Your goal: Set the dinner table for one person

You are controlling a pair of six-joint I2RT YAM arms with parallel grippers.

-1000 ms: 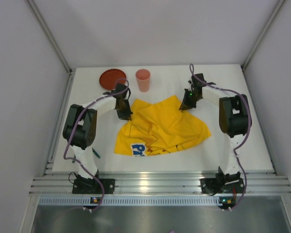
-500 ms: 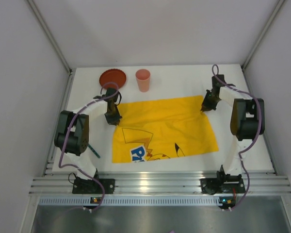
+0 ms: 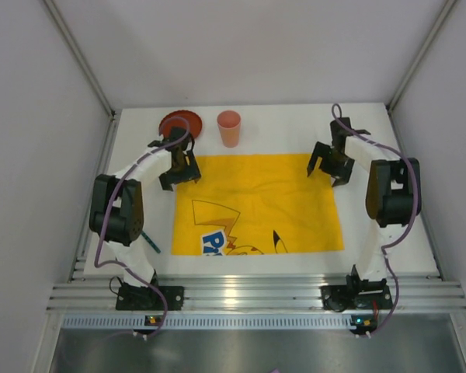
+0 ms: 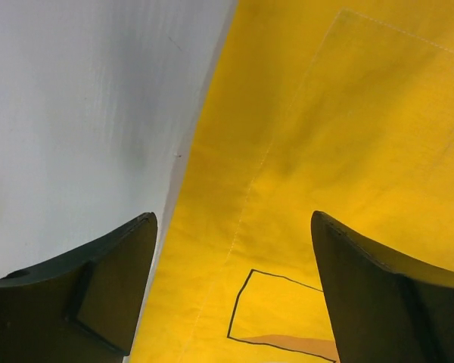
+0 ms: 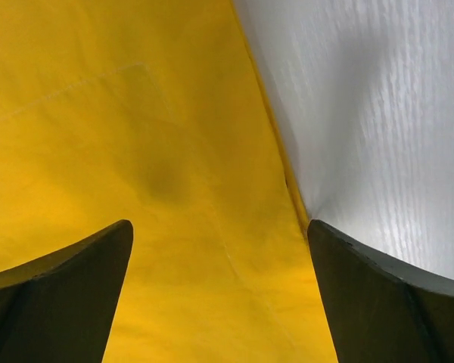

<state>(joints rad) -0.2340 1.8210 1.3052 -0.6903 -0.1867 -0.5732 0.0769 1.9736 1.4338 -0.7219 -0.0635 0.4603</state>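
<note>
Laying of cloth (image 3: 256, 203) on table (image 3: 380, 233) nearly done; left gripper (image 3: 179, 176), right gripper (image 3: 328, 172) agape, empty, over far corners; next: grip cloth's far edge again.

Yellow cloth (image 3: 256, 203) lies spread flat, roughly rectangular, long sides running 9 to 3 o'clock. A black-outlined cartoon print with a blue-and-white patch sits along its 6 o'clock edge, toward 7. Close up, the cloth (image 4: 348, 136) shows a stitched hem line and faint fold creases.

Round red plate (image 3: 185, 120) sits off the cloth's 11 o'clock corner, apart from it. Pink cup (image 3: 228, 128) stands upright at 3 o'clock of the plate, near the cloth's 12 o'clock edge, not touching. Small teal stick-like item (image 3: 151, 242) lies at 9 o'clock of the cloth's near-left corner; kind unclear.
</note>
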